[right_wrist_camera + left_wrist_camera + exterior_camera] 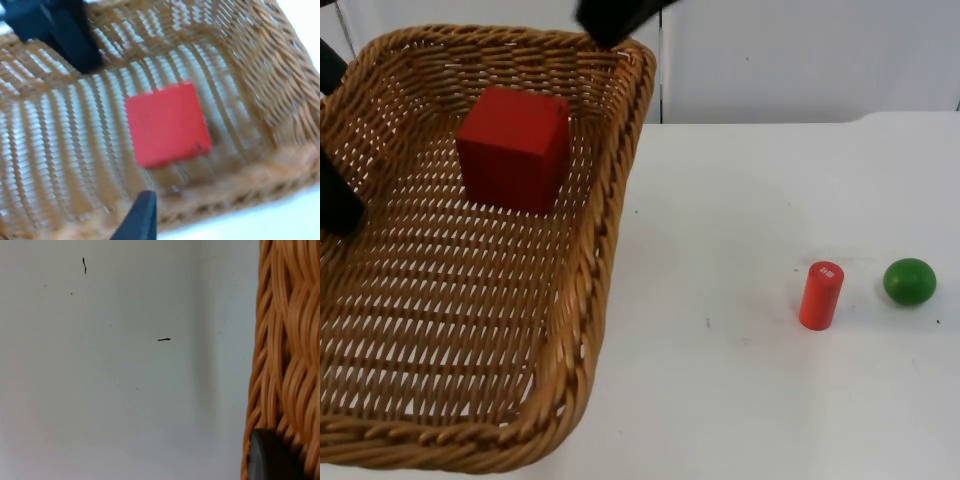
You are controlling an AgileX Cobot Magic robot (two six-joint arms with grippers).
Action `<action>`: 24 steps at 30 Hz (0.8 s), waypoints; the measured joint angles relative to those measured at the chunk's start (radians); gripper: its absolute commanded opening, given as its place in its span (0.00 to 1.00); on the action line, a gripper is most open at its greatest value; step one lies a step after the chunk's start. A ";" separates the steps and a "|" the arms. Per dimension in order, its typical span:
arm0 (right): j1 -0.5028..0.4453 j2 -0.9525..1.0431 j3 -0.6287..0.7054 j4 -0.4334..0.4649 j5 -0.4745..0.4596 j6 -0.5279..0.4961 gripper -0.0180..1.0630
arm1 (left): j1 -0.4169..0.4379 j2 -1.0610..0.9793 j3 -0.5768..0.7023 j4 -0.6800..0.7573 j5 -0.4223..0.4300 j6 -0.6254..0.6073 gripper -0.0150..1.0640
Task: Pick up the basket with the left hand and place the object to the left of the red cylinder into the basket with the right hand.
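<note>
The woven wicker basket (605, 200) is lifted at the table's left, and my left gripper (335, 205) is shut on its left rim. Its black fingertip (272, 457) presses on the basket's weave (285, 340). A red cube (515, 148) lies inside the basket toward the far side, also seen as the red cube (167, 122) in the right wrist view. My right gripper (610, 20) hovers open over the basket's far rim, holding nothing, one fingertip (141, 215) above the basket wall (260, 75). The red cylinder (821, 295) stands upright on the table at the right.
A green ball (909, 281) rests just right of the red cylinder. The white table (720, 380) stretches between the basket and the cylinder. The grey partition wall (800, 60) closes the far side.
</note>
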State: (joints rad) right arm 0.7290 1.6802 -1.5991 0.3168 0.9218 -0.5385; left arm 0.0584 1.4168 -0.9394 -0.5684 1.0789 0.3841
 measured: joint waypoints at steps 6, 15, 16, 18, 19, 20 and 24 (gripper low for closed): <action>-0.052 -0.080 0.099 -0.002 -0.008 0.000 0.85 | 0.000 0.000 0.000 0.000 0.000 0.000 0.01; -0.064 -0.239 0.228 -0.004 -0.049 -0.002 0.85 | 0.000 0.000 0.000 0.000 0.000 0.000 0.01; -0.064 -0.259 0.239 -0.007 -0.051 -0.003 0.85 | 0.000 0.000 0.000 0.000 0.000 0.000 0.01; -0.064 -0.296 0.259 -0.015 -0.053 -0.003 0.85 | 0.000 0.000 0.000 0.000 0.000 0.000 0.01; -0.064 -0.315 0.270 -0.018 -0.054 -0.003 0.85 | 0.000 0.000 0.000 0.000 0.000 0.000 0.01; -0.064 -0.315 0.270 -0.018 -0.054 -0.003 0.85 | 0.000 0.000 0.000 0.000 0.000 0.000 0.01; -0.064 -0.362 0.308 -0.024 -0.062 -0.003 0.85 | 0.000 0.000 0.000 0.000 0.000 0.000 0.01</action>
State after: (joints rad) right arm 0.6654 1.3177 -1.2913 0.2932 0.8598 -0.5418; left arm 0.0584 1.4168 -0.9394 -0.5684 1.0789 0.3841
